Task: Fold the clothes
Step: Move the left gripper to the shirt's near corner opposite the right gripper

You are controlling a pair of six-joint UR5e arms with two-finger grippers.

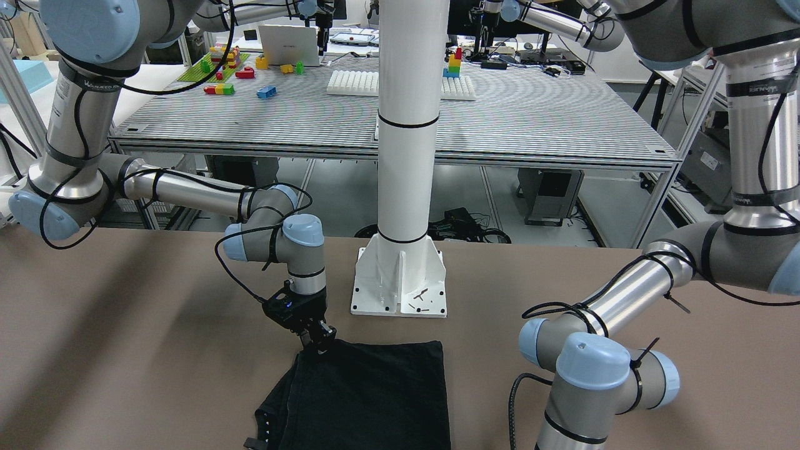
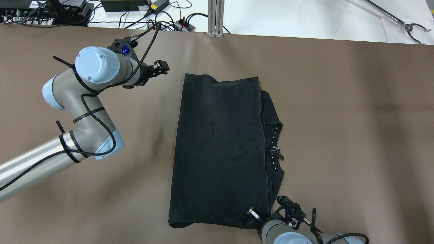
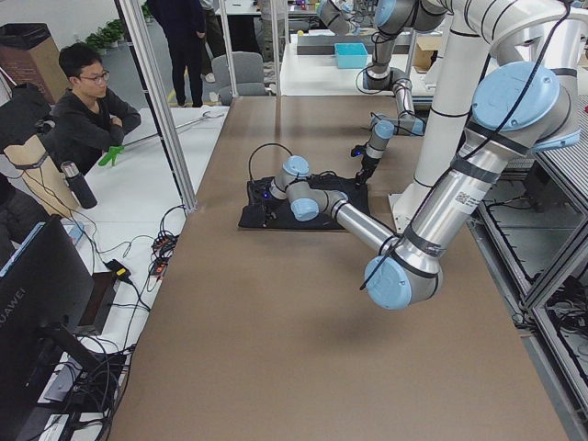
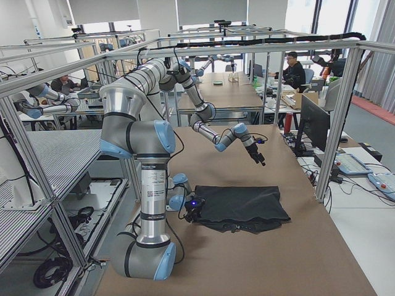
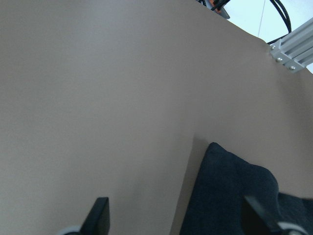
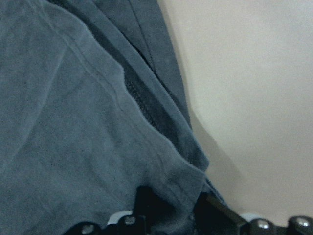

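Observation:
The black clothes (image 2: 217,149) lie folded on the brown table, the top layer's hem running along the right side over a lower layer with a neck label (image 2: 276,149). My right gripper (image 2: 258,217) sits at the garment's near right corner, and in the right wrist view its fingers (image 6: 146,203) are closing on the fabric edge (image 6: 186,171). My left gripper (image 2: 162,67) hovers open just left of the far left corner. Its fingers (image 5: 100,215) stand wide apart, and the corner of the cloth (image 5: 230,191) lies below them, untouched.
The white pillar's base plate (image 1: 400,281) stands just behind the garment. An aluminium post (image 2: 215,17) and cables (image 2: 162,17) line the far table edge. A seated person (image 3: 87,110) is beyond that edge. Bare table (image 2: 356,135) spreads on both sides.

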